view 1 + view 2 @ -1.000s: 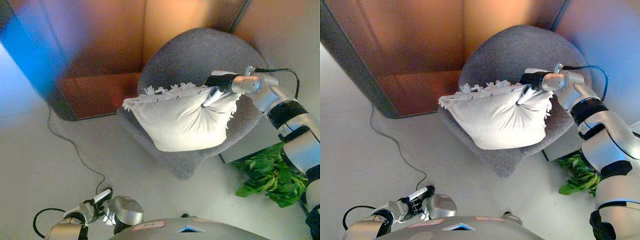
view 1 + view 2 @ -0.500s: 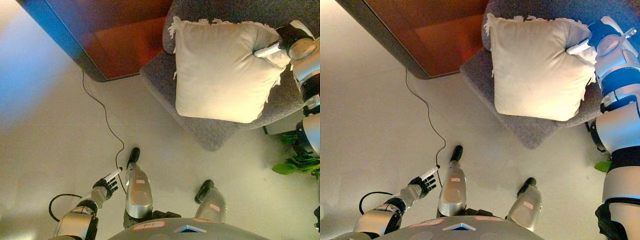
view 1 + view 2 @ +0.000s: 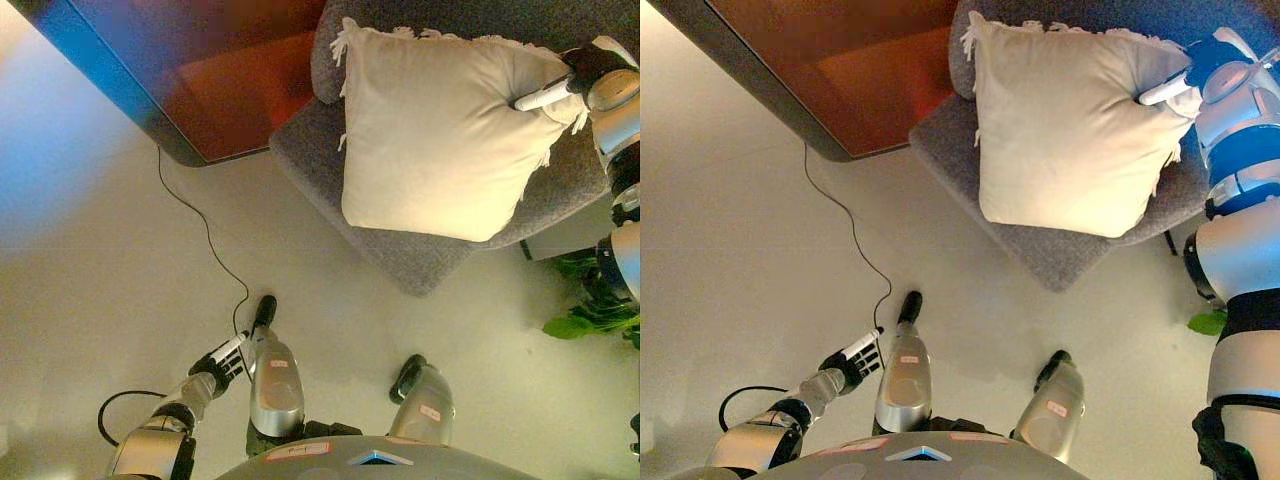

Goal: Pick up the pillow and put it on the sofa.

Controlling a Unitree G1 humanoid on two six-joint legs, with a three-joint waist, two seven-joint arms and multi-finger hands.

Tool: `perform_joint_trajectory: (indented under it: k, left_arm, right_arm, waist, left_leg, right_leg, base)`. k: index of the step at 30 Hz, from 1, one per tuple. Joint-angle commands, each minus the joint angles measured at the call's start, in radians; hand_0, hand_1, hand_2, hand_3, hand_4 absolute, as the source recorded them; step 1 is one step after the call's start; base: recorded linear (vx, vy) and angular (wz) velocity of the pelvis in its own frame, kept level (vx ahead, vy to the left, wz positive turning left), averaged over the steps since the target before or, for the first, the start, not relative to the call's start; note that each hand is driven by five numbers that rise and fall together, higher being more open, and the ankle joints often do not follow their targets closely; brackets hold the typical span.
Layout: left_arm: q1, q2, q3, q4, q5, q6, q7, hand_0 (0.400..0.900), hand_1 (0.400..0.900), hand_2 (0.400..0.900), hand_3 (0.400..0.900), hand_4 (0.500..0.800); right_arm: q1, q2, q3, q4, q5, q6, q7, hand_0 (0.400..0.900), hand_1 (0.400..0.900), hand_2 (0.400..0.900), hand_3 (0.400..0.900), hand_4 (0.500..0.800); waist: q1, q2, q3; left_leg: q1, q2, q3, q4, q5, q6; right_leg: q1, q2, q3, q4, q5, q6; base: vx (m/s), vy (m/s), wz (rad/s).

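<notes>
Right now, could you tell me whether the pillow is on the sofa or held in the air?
On the sofa: the pillow rests on its seat, with the right hand open at its upper corner.

One pillow (image 3: 440, 130), one grey sofa (image 3: 400, 250), one wooden cabinet (image 3: 220, 70), one plant (image 3: 590, 310), two hands: left hand (image 3: 222, 360), right hand (image 3: 580, 75).

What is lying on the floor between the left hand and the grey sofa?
A thin black cord runs over the pale floor between the left hand and the sofa, clearest in the left eye view.
</notes>
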Motion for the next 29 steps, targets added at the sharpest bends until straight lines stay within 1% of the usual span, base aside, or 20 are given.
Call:
perform_joint_trajectory:
  k: [1, 4, 7, 10, 13, 15, 17, 20, 22, 23, 25, 26, 27, 29]
  left_arm:
    - [0.016, 0.077, -0.049, 0.046, -0.020, 0.002, -0.018, 0.900, 0.900, 0.900, 0.900, 0.800]
    - [0.030, 0.090, -0.037, 0.050, -0.003, 0.010, -0.037, 0.900, 0.900, 0.900, 0.900, 0.800]
    - [0.046, 0.101, -0.024, 0.052, 0.010, 0.016, -0.049, 0.900, 0.900, 0.900, 0.900, 0.800]
    - [0.065, 0.116, -0.003, 0.059, 0.039, 0.031, -0.062, 0.900, 0.900, 0.900, 0.900, 0.800]
    - [0.075, 0.132, 0.019, 0.070, 0.066, 0.045, -0.069, 0.900, 0.900, 0.900, 0.900, 0.800]
    - [0.079, 0.136, 0.025, 0.076, 0.085, 0.047, -0.068, 0.900, 0.900, 0.900, 0.900, 0.800]
    - [0.084, 0.143, 0.033, 0.082, 0.108, 0.059, -0.077, 0.900, 0.900, 0.900, 0.900, 0.800]
    - [0.091, 0.151, 0.043, 0.097, 0.137, 0.063, -0.094, 0.900, 0.900, 0.900, 0.900, 0.800]
    - [0.096, 0.152, 0.050, 0.100, 0.144, 0.060, -0.107, 0.900, 0.900, 0.900, 0.900, 0.800]
    - [0.096, 0.153, 0.052, 0.100, 0.148, 0.062, -0.115, 0.900, 0.900, 0.900, 0.900, 0.800]
    - [0.096, 0.152, 0.057, 0.092, 0.150, 0.073, -0.117, 0.900, 0.900, 0.900, 0.900, 0.800]
    - [0.094, 0.151, 0.056, 0.087, 0.145, 0.079, -0.118, 0.900, 0.900, 0.900, 0.900, 0.800]
    - [0.093, 0.151, 0.060, 0.079, 0.149, 0.083, -0.124, 0.900, 0.900, 0.900, 0.900, 0.800]
    - [0.088, 0.149, 0.057, 0.064, 0.145, 0.081, -0.117, 0.900, 0.900, 0.900, 0.900, 0.800]
  right_arm:
    - [-0.099, -0.151, 0.024, 0.043, -0.130, 0.056, -0.070, 0.900, 0.900, 0.900, 0.900, 0.800]
    - [-0.099, -0.194, 0.032, 0.035, -0.155, 0.061, -0.050, 0.900, 0.900, 0.900, 0.900, 0.800]
    - [-0.088, -0.234, 0.039, 0.023, -0.163, 0.045, -0.021, 0.900, 0.900, 0.900, 0.900, 0.800]
    - [-0.072, -0.279, 0.043, 0.017, -0.174, 0.010, 0.027, 0.900, 0.900, 0.900, 0.900, 0.800]
    - [-0.053, -0.316, 0.033, 0.016, -0.177, -0.016, 0.050, 0.900, 0.900, 0.900, 0.900, 0.800]
    - [-0.028, -0.337, 0.018, 0.016, -0.179, -0.026, 0.069, 0.900, 0.900, 0.900, 0.900, 0.800]
    - [0.000, -0.354, 0.000, 0.012, -0.183, -0.039, 0.085, 0.900, 0.900, 0.900, 0.900, 0.800]
    - [0.056, -0.372, -0.034, -0.004, -0.153, -0.068, 0.108, 0.900, 0.900, 0.900, 0.900, 0.800]
    - [0.113, -0.371, -0.075, -0.024, -0.131, -0.084, 0.129, 0.900, 0.900, 0.900, 0.900, 0.800]
    - [0.155, -0.369, -0.105, -0.035, -0.077, -0.095, 0.133, 0.900, 0.900, 0.900, 0.900, 0.800]
    - [0.282, -0.349, -0.203, -0.097, -0.020, -0.144, 0.146, 0.900, 0.900, 0.900, 0.900, 0.800]
    - [0.349, -0.331, -0.244, -0.139, 0.022, -0.159, 0.143, 0.900, 0.900, 0.900, 0.900, 0.800]
    - [0.443, -0.301, -0.302, -0.193, 0.040, -0.189, 0.140, 0.900, 0.900, 0.900, 0.900, 0.800]
    - [0.587, -0.246, -0.374, -0.280, 0.072, -0.211, 0.122, 0.900, 0.900, 0.900, 0.900, 0.800]
  waist:
    - [-0.020, -0.011, -0.049]
    - [-0.035, -0.025, -0.066]
    - [-0.050, -0.043, -0.085]
    - [-0.065, -0.064, -0.119]
    - [-0.076, -0.080, -0.157]
    - [-0.083, -0.087, -0.182]
    - [-0.087, -0.092, -0.201]
    - [-0.095, -0.096, -0.227]
    - [-0.102, -0.095, -0.239]
    - [-0.106, -0.093, -0.244]
    - [-0.116, -0.086, -0.253]
    - [-0.122, -0.082, -0.255]
    - [-0.130, -0.078, -0.257]
    - [-0.140, -0.073, -0.259]
  left_leg:
    - [0.148, 0.125, 0.038, -0.118, 0.077, 0.005]
    - [0.169, 0.129, 0.063, -0.122, 0.078, 0.005]
    - [0.189, 0.130, 0.087, -0.124, 0.078, 0.005]
    - [0.224, 0.128, 0.115, -0.126, 0.074, 0.005]
    - [0.252, 0.130, 0.140, -0.124, 0.077, 0.005]
    - [0.267, 0.133, 0.153, -0.124, 0.078, 0.005]
    - [0.278, 0.132, 0.164, -0.122, 0.076, 0.005]
    - [0.291, 0.127, 0.177, -0.120, 0.073, 0.005]
    - [0.303, 0.122, 0.190, -0.117, 0.067, 0.005]
    - [0.309, 0.120, 0.195, -0.117, 0.064, 0.005]
    - [0.318, 0.115, 0.208, -0.112, 0.057, 0.005]
    - [0.320, 0.113, 0.212, -0.109, 0.054, 0.005]
    - [0.323, 0.110, 0.218, -0.104, 0.048, 0.005]
    - [0.327, 0.108, 0.223, -0.094, 0.034, 0.005]
  right_leg:
    - [-0.073, -0.056, 0.076, -0.060, 0.130, 0.039]
    - [-0.015, -0.037, 0.062, -0.120, 0.140, 0.039]
    - [0.052, -0.014, 0.048, -0.191, 0.150, 0.038]
    - [0.156, 0.010, 0.030, -0.292, 0.162, 0.040]
    - [0.228, 0.017, 0.014, -0.349, 0.167, 0.044]
    - [0.264, 0.022, 0.005, -0.377, 0.171, 0.046]
    - [0.295, 0.022, -0.005, -0.403, 0.177, 0.048]
    - [0.333, 0.021, -0.010, -0.442, 0.190, 0.055]
    - [0.354, 0.020, -0.011, -0.466, 0.200, 0.060]
    - [0.364, 0.020, -0.011, -0.480, 0.206, 0.061]
    - [0.381, 0.019, -0.008, -0.502, 0.216, 0.061]
    - [0.386, 0.018, -0.005, -0.509, 0.221, 0.061]
    - [0.391, 0.017, -0.002, -0.515, 0.226, 0.061]
    - [0.398, 0.015, 0.003, -0.525, 0.234, 0.061]
  base:
    - [0.02, 0.004, -0.08]
    - [0.04, -0.002, -0.15]
    - [0.05, -0.011, -0.18]
    - [0.11, -0.012, -0.22]
    - [0.12, -0.010, -0.18]
    - [0.10, -0.020, -0.10]
    - [0.06, -0.012, -0.08]
    - [0.02, 0.034, -0.18]
    - [-0.02, 0.080, -0.22]
    - [-0.03, 0.087, -0.23]
    - [-0.05, 0.103, -0.24]
    - [-0.07, 0.115, -0.23]
    - [-0.07, 0.106, -0.23]
    - [-0.05, 0.068, -0.15]
